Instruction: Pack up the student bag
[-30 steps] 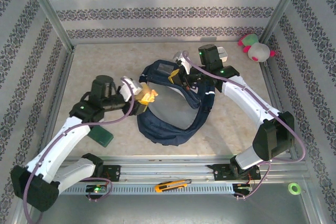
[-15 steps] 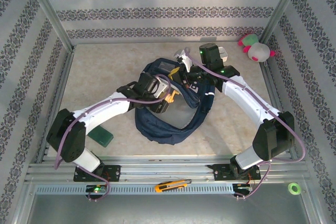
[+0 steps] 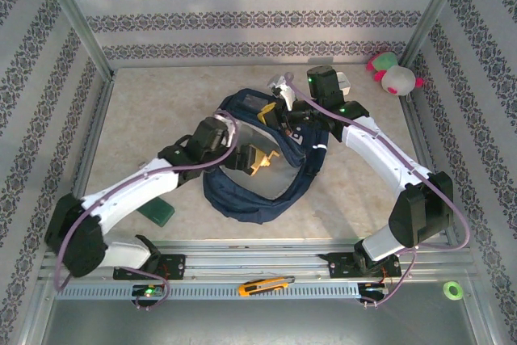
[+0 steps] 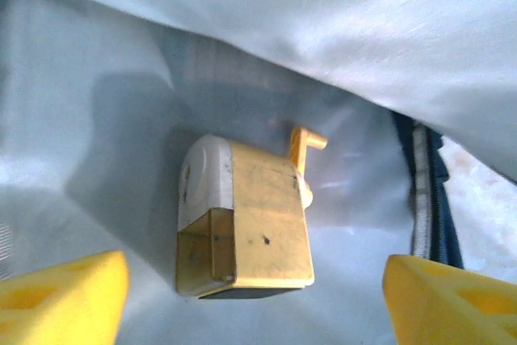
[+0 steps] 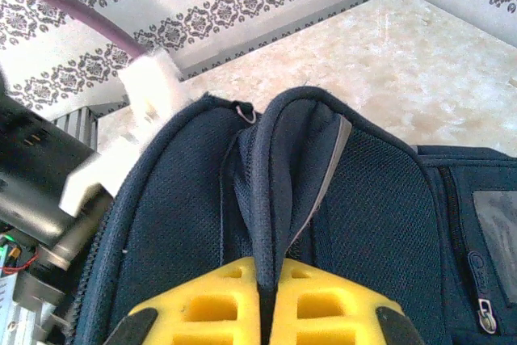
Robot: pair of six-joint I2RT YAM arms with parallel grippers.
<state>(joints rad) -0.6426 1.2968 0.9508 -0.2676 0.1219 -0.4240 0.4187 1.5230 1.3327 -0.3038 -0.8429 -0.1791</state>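
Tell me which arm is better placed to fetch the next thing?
Probably the left arm: its jaws stand open and empty above the yellow sharpener lying inside the student bag, and a green block lies beside that arm. The right arm's jaws are shut on the bag's rim.

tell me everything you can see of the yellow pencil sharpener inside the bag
The pencil sharpener is a boxy yellow plastic block with a rounded white end, a small yellow crank at the other end and a see-through drawer section. It lies flat on the student bag's pale grey lining. The open left gripper hangs over it, fingers clear of it.
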